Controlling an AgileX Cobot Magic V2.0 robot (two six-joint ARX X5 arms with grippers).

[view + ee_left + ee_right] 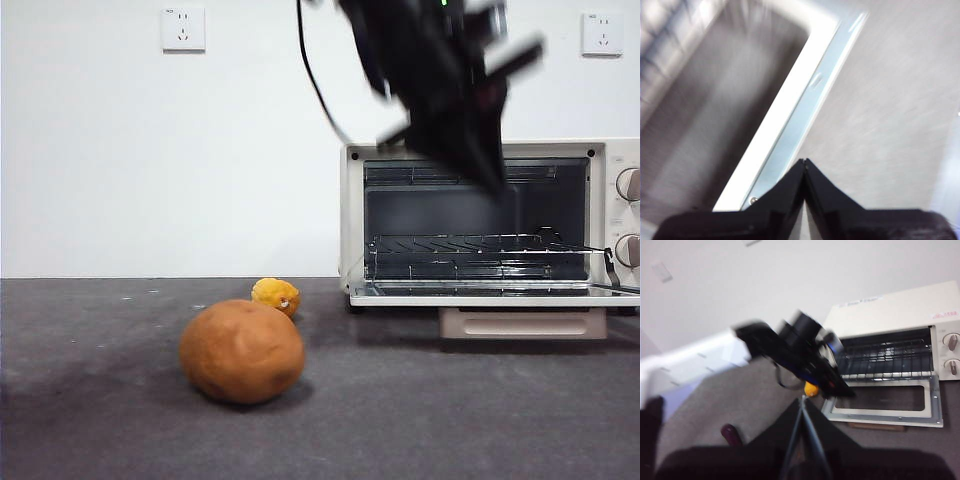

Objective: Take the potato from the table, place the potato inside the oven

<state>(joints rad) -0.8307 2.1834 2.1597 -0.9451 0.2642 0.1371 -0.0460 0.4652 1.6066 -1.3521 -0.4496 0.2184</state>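
In the front view, the left gripper (490, 180) is seen reaching down steeply from the top edge, blurred, its tip before the open oven (480, 225). The potato (242, 351) lies on the table (100, 420), well apart from that tip and below it, with a small yellow fruit (276, 296) just behind.

In the left wrist view, the fingers (790, 192) are pressed together with nothing between them, above the oven's lowered door (810, 107).

In the right wrist view, the right gripper (804, 402) is held high and back, its fingers (782, 432) closed and empty; the left gripper (847, 392) is seen beyond them, beside the oven (890, 310)
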